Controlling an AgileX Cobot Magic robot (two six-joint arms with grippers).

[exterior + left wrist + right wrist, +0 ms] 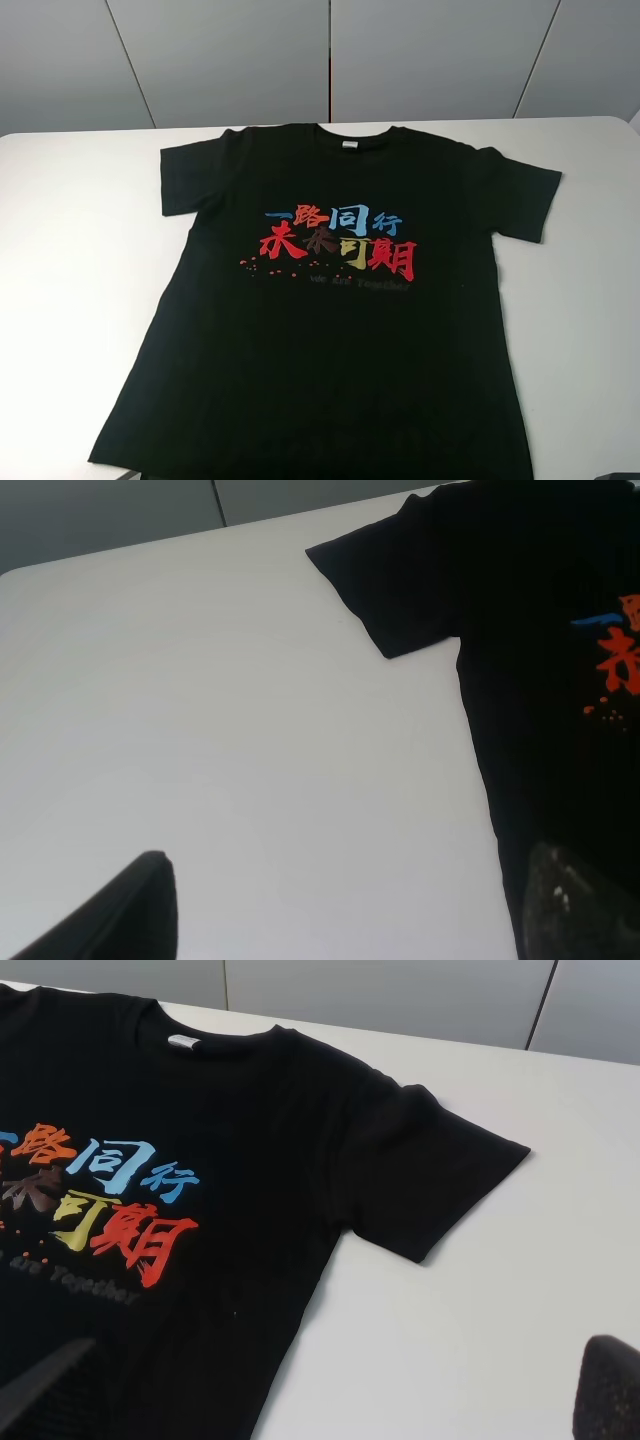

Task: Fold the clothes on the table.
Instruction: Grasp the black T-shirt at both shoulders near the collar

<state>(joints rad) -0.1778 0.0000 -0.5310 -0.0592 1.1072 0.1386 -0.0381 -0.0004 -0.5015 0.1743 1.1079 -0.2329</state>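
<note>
- Black short-sleeved T-shirt [330,340] w/ red, blue & yellow print lies flat, front up, on white table [70,230].
- Collar [330,130] toward far edge; 2 sleeves [195,175] spread out.
- L gripper [350,900]: fingers wide apart, holding nothing; 1 over bare table, 1 over shirt's side.
- R gripper [340,1375]: wide apart too, empty, straddling shirt's other side edge.

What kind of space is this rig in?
Probably a lab or test cell, not a home: bare white table, plain grey panel wall behind it, one black T-shirt laid flat, print up.
</note>
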